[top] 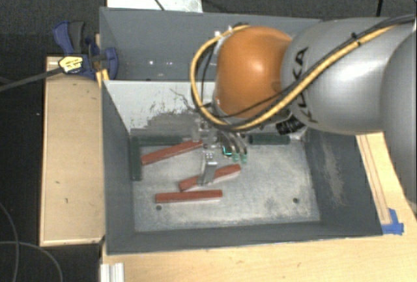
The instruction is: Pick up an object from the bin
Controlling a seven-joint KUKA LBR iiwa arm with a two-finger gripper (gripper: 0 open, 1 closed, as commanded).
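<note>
bin point(117, 176): three red-brown sticks on floor | gripper point(208, 173) low at short middle stick point(227, 172) | long stick point(189, 196) just below | tilted stick point(171, 153) upper left | claw opening: cannot tell

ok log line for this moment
gripper: low in bin | over: middle red-brown stick | nearby: upper-left stick, front stick | held: cannot tell

Long red-brown stick point(171, 154): lies flat, slanting, left of centre; second red-brown stick point(189, 196): lies flat, nearly level, nearer the front, apart from the first; dark bar point(135, 160): far left, just beside the first stick's left end; dark green bar point(268, 139): back right, partly hidden.
</note>
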